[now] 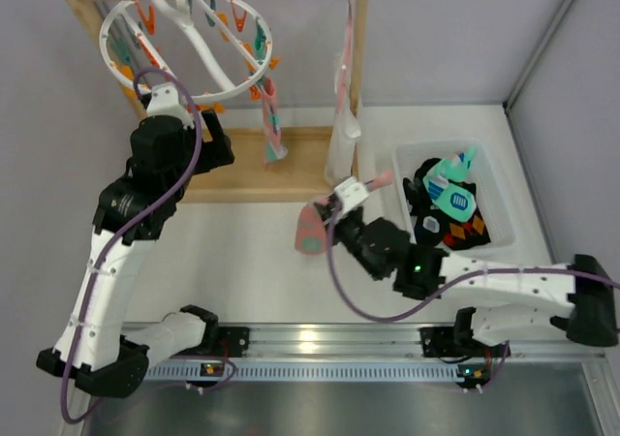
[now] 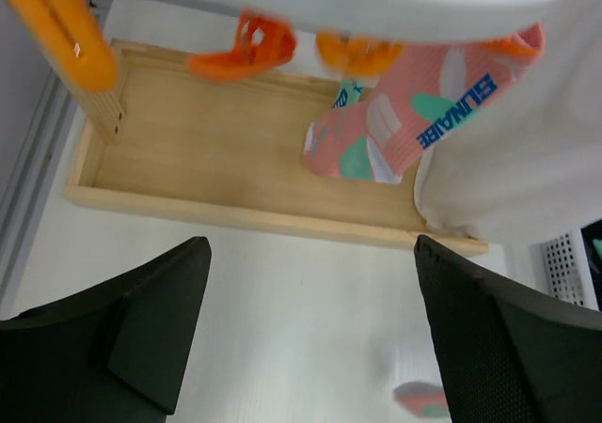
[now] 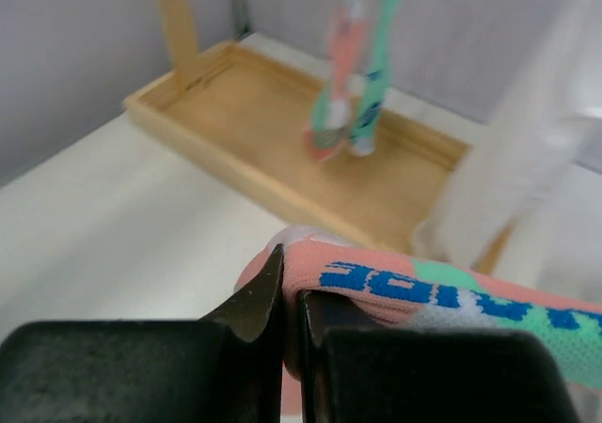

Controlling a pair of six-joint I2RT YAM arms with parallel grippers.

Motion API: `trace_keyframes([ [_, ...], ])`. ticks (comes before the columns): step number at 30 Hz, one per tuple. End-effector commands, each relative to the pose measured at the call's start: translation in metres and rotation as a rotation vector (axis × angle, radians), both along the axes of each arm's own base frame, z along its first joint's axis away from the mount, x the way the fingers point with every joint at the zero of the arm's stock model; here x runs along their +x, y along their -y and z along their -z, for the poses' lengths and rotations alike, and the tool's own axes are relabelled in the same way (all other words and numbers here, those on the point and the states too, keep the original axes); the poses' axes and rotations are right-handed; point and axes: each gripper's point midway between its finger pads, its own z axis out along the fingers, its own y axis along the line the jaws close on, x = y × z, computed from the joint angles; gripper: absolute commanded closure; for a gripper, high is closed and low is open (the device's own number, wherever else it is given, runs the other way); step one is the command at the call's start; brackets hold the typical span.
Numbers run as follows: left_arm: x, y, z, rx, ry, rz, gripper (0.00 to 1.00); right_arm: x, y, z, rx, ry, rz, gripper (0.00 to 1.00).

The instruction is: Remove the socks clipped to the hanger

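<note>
The white oval hanger (image 1: pixel 184 48) hangs from the wooden rod at the top left, with orange and teal clips. One pink sock (image 1: pixel 274 131) still hangs clipped at its right side; it also shows in the left wrist view (image 2: pixel 414 122), with blue letters. My left gripper (image 2: pixel 312 246) is open and empty just below the hanger ring (image 2: pixel 376 0), above the table. My right gripper (image 3: pixel 292 291) is shut on another pink sock (image 3: pixel 423 291) with blue letters. It holds that sock (image 1: pixel 310 233) over the table's middle, left of the bin.
A clear bin (image 1: pixel 407 155) at the right holds several black and mint socks (image 1: pixel 450 199). A long pale cloth (image 1: pixel 344 116) hangs from the rack's right post. The wooden rack base (image 1: pixel 300 165) lies under the hanger.
</note>
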Motion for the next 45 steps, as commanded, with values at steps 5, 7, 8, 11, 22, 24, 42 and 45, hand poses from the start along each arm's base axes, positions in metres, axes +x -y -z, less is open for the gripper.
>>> trace_keyframes([
  [5, -0.07, -0.007, 0.007, -0.124, 0.086, 0.074, 0.02, 0.047, 0.158, -0.042, 0.074, -0.084, 0.329, 1.0],
  [7, -0.08, -0.01, 0.025, -0.125, 0.076, 0.077, 0.02, 0.058, 0.2, -0.042, 0.038, -0.111, 0.443, 1.0],
  [8, -0.088, -0.012, 0.026, -0.135, 0.092, 0.079, 0.02, 0.061, 0.214, -0.054, 0.053, -0.112, 0.481, 1.0],
  [11, -0.111, -0.026, 0.037, -0.151, 0.146, 0.051, 0.02, 0.074, 0.266, -0.043, -0.047, -0.176, 0.654, 1.0],
  [22, -0.129, -0.047, 0.09, -0.162, 0.181, -0.029, 0.02, 0.151, 0.329, 0.043, -0.051, -0.484, 0.753, 0.99],
  [24, -0.132, -0.05, 0.092, -0.17, 0.194, -0.043, 0.02, 0.167, 0.323, 0.077, -0.001, -0.569, 0.714, 0.95],
  [42, -0.145, -0.055, 0.086, -0.215, 0.268, -0.043, 0.02, 0.158, 0.331, 0.066, 0.101, -0.588, 0.746, 0.29],
  [45, -0.149, -0.058, 0.083, -0.227, 0.292, -0.055, 0.02, 0.143, 0.329, 0.036, 0.12, -0.516, 0.729, 0.12],
])
